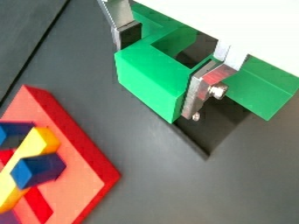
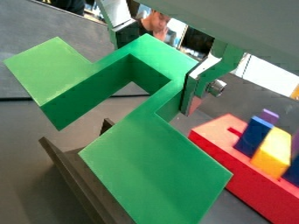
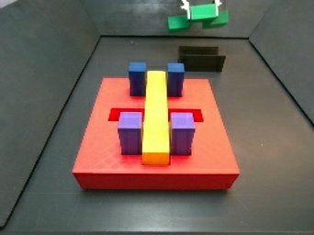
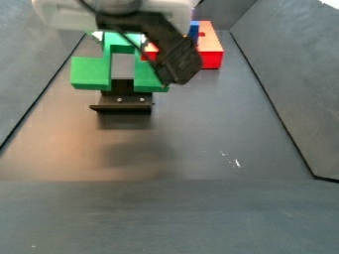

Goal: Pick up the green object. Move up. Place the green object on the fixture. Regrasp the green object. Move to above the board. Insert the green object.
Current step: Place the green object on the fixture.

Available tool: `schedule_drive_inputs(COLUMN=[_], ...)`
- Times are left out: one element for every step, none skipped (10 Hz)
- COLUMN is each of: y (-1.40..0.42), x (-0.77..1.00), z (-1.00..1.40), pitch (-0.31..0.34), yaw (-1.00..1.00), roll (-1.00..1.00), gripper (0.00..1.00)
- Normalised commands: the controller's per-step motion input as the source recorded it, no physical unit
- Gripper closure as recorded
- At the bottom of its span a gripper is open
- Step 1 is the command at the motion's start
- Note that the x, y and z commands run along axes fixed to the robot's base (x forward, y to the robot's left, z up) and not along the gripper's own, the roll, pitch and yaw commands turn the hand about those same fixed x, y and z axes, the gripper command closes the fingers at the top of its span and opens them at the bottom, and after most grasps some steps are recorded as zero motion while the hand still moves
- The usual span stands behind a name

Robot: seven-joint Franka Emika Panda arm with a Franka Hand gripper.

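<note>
My gripper is shut on the green object, a bright green stepped block with a notch; the silver fingers press on its two sides. Both wrist views show this grip. In a side view the green object hangs in the air above the black fixture at the far end of the floor. In a side view it sits just over the fixture. The red board carries a long yellow bar with blue and purple blocks.
The board also shows in the wrist views, off to one side of the gripper. Dark walls enclose the grey floor. A slot is cut in the board beside the yellow bar.
</note>
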Motion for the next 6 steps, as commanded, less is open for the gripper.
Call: schedule_drive_inputs(y=[-0.31,-0.29,-0.19,-0.02,0.0,0.0], x=[0.19,0.16,0.22,0.26,0.29,0.32], z=[-0.26,-0.23,-0.15,-0.06,-0.06,-0.03], pitch=[0.031,0.009,0.0,0.0,0.0,0.0], yaw=[0.0,0.0,0.0,-0.06,-0.08,-0.1], roll=[-0.29,-0.32,-0.57,-0.89,-0.93,-0.71], gripper=[1.0,1.0,1.0,1.0,1.0,1.0])
